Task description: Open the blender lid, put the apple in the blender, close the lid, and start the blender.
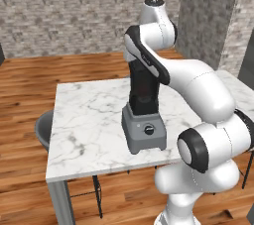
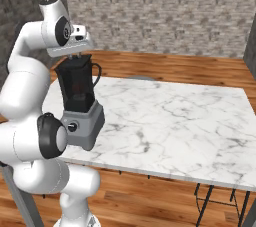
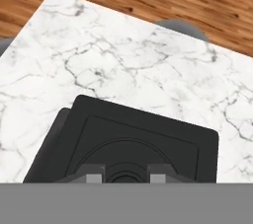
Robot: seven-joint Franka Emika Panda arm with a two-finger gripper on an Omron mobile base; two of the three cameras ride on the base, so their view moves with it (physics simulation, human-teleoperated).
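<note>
Black and thin, the blender lid [image 3: 133,144] sits flat on top of the jar of the blender [image 1: 144,115], which stands near the front edge of the marble worktop [image 2: 175,116]. It looks stiff, light and smooth, likely slippery at its edges; the raised round knob in its middle seems the best place to take hold. The claw [image 3: 124,172] is right down at that knob with its jaws spread apart, one to each side of it, not clenched on it. A faint reddish shape shows through the dark jar.

Blender [image 1: 144,120]: grey base, black dial, dark jar w/ black lid [image 3: 133,144]. Table [image 2: 175,116]: white marble, grey veins. Floor [image 1: 30,85]: brown wood.
</note>
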